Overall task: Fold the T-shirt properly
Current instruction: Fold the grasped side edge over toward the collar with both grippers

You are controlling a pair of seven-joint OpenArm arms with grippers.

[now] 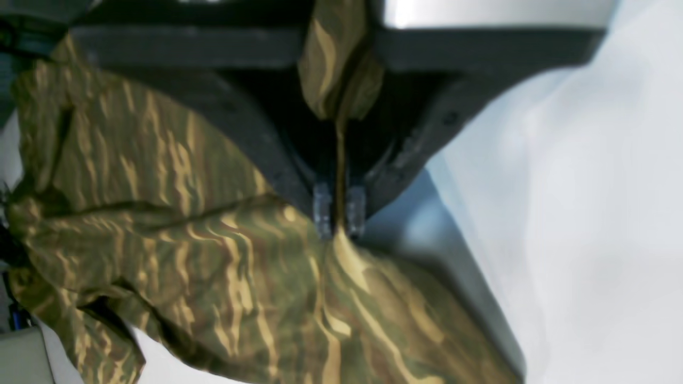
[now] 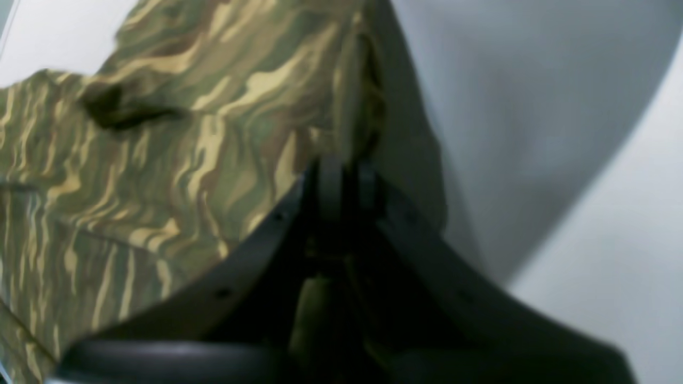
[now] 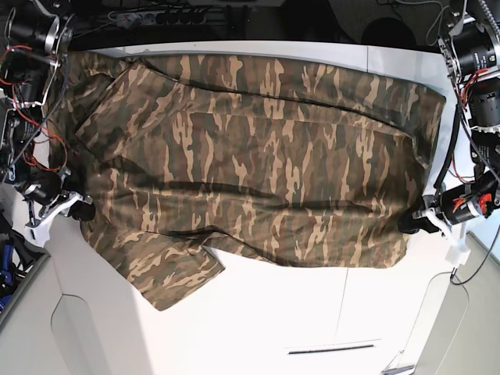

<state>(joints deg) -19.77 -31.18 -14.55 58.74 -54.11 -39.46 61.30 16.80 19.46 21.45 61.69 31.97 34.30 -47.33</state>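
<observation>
Left gripper pinched tight on edge of T-shirt; thin fold of cloth runs up between its fingertips, rest of fabric hangs away to one side.

Right gripper closed narrow on opposite shirt edge, cloth bunched at tips and spreading off sideways.

Base view: T-shirt stretched wide between both grippers across white table, one sleeve drooping below right gripper; left gripper at far hem corner.
</observation>
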